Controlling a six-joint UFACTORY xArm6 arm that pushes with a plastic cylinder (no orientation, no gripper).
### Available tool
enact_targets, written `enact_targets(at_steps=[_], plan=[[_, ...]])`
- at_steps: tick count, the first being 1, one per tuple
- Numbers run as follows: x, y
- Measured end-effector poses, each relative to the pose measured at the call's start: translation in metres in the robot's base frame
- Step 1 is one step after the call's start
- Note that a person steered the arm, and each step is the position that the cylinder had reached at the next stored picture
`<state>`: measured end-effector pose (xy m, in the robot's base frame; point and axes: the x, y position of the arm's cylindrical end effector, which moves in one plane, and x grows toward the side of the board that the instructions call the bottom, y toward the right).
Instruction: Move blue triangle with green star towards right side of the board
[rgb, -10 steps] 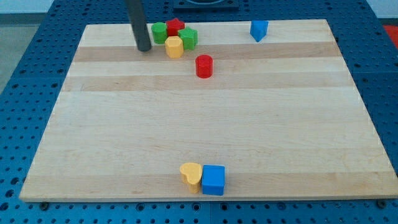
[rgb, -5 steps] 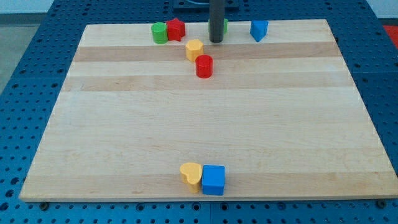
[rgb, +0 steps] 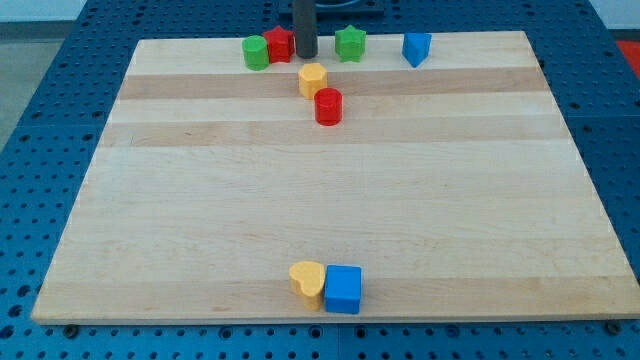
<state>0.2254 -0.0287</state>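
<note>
My tip (rgb: 305, 54) stands between red star (rgb: 279, 43) and green star (rgb: 350, 42).

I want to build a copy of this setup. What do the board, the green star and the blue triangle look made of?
The board looks like pale wood with a smooth finish: it shows grain and lengthwise strips of differing tone. The green star and blue triangle look like moulded plastic or painted wood, with flat, even colour and little shine; the picture cannot settle which.
</note>
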Motion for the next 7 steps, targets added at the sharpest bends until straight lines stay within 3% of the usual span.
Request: enact_targets(at_steps=[2,5,7], plan=[[-0.031,0.021],[0.000,0.090],[-0.008,0.088]])
